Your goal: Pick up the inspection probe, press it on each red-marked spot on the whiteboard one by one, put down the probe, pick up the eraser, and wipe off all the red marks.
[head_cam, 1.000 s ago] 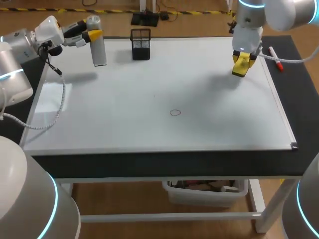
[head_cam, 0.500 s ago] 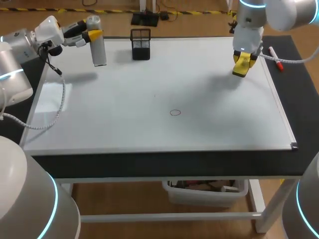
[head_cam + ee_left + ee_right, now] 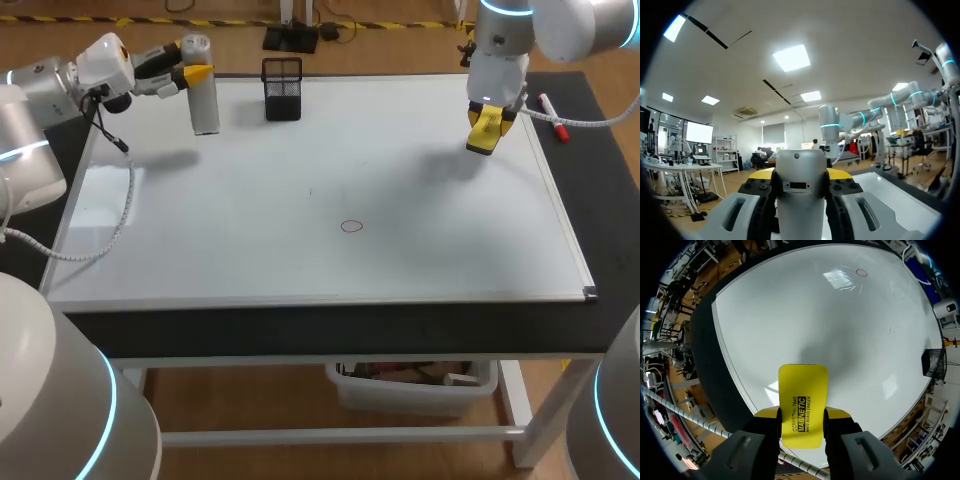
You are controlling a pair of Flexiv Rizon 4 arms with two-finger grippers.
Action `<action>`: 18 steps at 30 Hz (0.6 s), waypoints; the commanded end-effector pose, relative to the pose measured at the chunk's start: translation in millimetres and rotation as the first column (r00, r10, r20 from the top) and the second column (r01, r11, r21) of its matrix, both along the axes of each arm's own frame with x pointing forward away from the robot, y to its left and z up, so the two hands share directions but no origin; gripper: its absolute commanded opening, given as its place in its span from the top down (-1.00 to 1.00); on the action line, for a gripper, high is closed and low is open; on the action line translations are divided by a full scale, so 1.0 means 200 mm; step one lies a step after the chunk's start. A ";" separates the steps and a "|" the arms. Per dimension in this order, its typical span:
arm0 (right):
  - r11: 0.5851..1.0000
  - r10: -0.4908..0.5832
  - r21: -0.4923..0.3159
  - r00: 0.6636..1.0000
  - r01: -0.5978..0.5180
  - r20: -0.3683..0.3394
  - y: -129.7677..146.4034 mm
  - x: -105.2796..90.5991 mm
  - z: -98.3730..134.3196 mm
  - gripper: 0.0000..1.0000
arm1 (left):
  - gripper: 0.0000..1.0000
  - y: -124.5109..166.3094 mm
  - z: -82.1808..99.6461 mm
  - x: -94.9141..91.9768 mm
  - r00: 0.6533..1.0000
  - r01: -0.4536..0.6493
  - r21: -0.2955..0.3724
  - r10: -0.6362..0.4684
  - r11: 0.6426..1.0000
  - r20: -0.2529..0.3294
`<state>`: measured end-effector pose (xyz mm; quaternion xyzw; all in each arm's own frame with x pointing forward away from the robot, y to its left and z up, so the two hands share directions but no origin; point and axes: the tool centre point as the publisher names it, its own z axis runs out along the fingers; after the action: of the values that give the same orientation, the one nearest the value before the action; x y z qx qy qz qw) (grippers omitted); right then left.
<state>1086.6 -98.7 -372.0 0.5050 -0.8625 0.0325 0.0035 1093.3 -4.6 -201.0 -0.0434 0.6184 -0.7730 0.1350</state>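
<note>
Items counted: one whiteboard (image 3: 300, 250), one inspection probe (image 3: 205, 100), one eraser (image 3: 483, 133), one red mark (image 3: 351, 226), one mesh holder (image 3: 282, 75), one marker pen (image 3: 553, 117), two arms.

1. Left gripper (image 3: 197, 72): positioned over the whiteboard's far left corner. Both yellow-tipped fingers clamp the probe from two sides near its upper end. The probe is a pale grey cylinder hanging almost upright, its lower end clear of the board. Its shadow falls on the board apart from it, toward the left edge.

2. Right gripper (image 3: 801, 415): positioned over the whiteboard's far right area, close to the right edge. Its fingers pinch the yellow eraser between them, flat face toward the board. The eraser is raised off the surface, with a soft shadow under it.

3. Red mark: a single small red circle, drawn slightly right of the whiteboard's centre. Neither tool is near it.

4. Mesh holder: black, upright, standing at the whiteboard's far edge, left of its middle and just right of the probe.

5. Marker pen: red-capped, lying off the whiteboard on the dark cover beside its right edge, near the far corner.
</note>
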 end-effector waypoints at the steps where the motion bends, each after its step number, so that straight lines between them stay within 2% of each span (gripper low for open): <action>1: 1.000 0.001 -0.003 1.000 -0.001 0.000 0.00 0.00 0.01 1.00 | 1.00 -0.04 0.01 -0.06 1.000 0.006 0.006 -0.006 1.000 -0.002; 10: 1.000 0.001 -0.003 1.000 -0.001 0.000 0.00 0.00 0.01 1.00 | 1.00 -0.20 0.00 -0.24 0.993 0.114 0.009 -0.114 0.993 0.020; 18: 1.000 0.001 -0.003 1.000 -0.001 0.000 0.00 0.00 0.01 1.00 | 1.00 -0.35 0.05 -0.41 0.973 0.228 -0.038 -0.226 0.973 0.042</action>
<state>1086.6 -98.7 -372.0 0.5050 -0.8625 0.0325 0.0035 1013.0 -68.4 -191.4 0.0353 0.6028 -0.7947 0.0623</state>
